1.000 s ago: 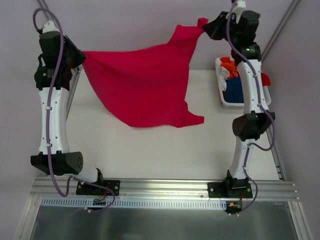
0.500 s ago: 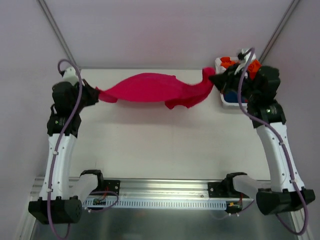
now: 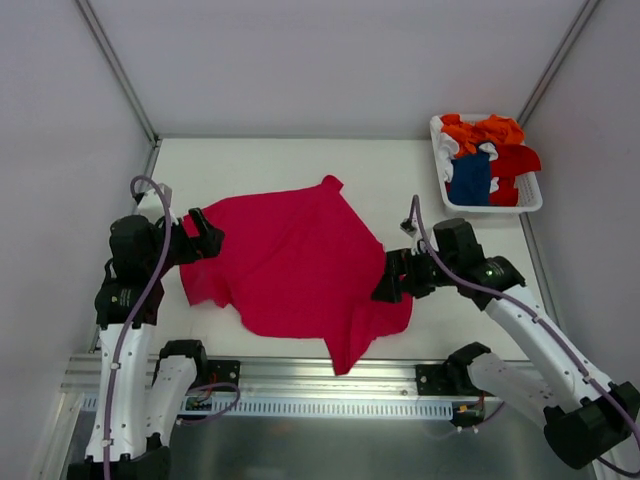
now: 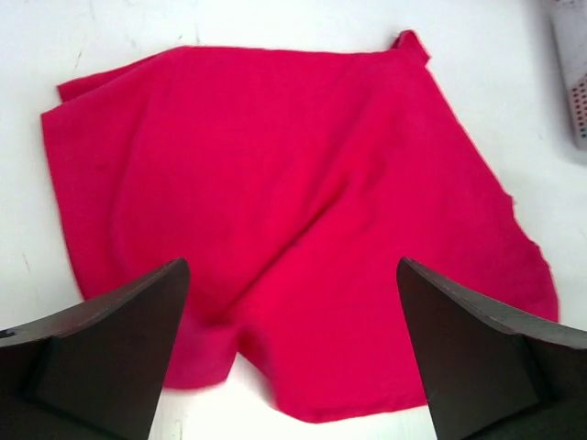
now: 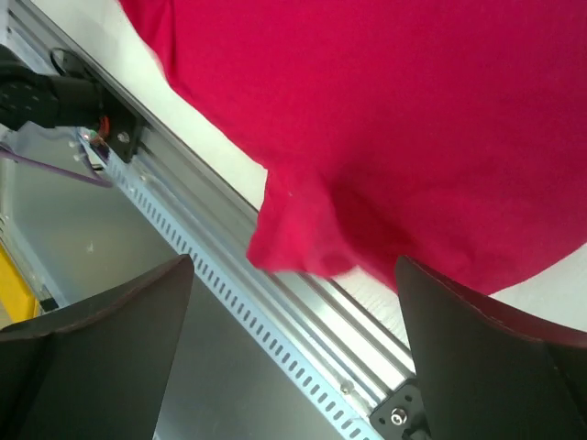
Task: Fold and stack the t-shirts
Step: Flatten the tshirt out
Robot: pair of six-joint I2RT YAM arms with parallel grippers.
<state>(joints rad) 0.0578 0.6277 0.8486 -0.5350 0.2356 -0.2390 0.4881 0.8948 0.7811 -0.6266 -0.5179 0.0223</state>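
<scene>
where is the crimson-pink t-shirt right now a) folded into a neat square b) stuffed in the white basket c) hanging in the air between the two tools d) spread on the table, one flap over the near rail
d: the crimson-pink t-shirt lies spread on the table, one flap drooping over the near rail.

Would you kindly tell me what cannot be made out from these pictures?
- Top view: the right gripper covers the crimson-pink t-shirt's right edge.
- Top view: the basket's heaped t-shirts overlap; their count is unclear.
- Right wrist view: that t-shirt runs off the top and right edges.
</scene>
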